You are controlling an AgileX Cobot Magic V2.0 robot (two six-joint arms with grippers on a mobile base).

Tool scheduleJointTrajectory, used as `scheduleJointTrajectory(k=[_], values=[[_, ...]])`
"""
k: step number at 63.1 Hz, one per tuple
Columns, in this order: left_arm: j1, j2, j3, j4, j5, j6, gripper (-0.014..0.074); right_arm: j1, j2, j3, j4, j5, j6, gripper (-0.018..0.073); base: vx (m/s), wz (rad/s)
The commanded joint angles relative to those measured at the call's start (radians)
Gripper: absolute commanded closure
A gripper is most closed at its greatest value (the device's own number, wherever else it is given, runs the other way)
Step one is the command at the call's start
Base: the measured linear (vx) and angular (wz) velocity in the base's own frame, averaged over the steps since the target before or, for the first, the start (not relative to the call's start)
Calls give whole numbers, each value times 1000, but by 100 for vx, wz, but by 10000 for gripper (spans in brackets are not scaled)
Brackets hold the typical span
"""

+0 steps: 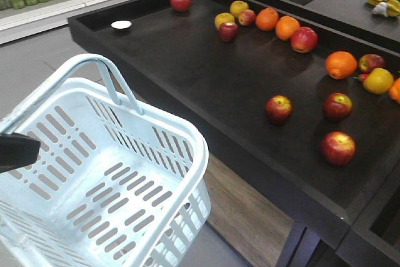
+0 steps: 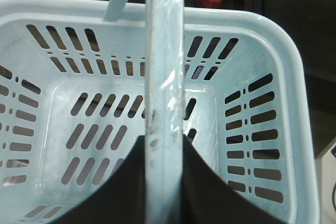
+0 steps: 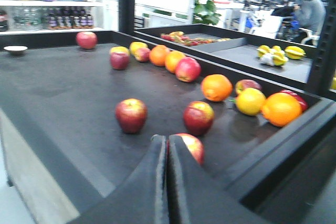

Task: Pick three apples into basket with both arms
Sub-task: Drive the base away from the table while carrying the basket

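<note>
Beyond apples [image 3: 130, 115], perhaps bottles [image 3: 68, 18], unreadably blurred.

Little of the machine shows from here. The left gripper [image 2: 164, 148] is a pair of broad matt black fingers [image 2: 118, 192], each with a smoothly curved outer edge that flares wide toward the wrist. The right gripper [image 3: 167, 141] has long dark grey fingers [image 3: 149, 187] with a slightly fuzzy, felt-like face. They are narrow at the tips and thicken into heavy wedges, with a thin pale seam between them. In the front view, only a blunt black block [image 1: 17, 151] with a squared-off end shows at the left edge. It is the fingers of the left gripper.
</note>
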Motion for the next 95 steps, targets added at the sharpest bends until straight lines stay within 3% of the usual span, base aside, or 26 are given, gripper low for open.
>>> scheduleJointTrajectory(k=[1, 95], values=[[-2, -9, -26, -41, -77, -6, 604, -5, -8, 9, -3, -73, -11, 563, -7, 28], [-2, -9, -26, -41, -77, -6, 604, -5, -8, 9, -3, -73, -11, 563, -5, 35]])
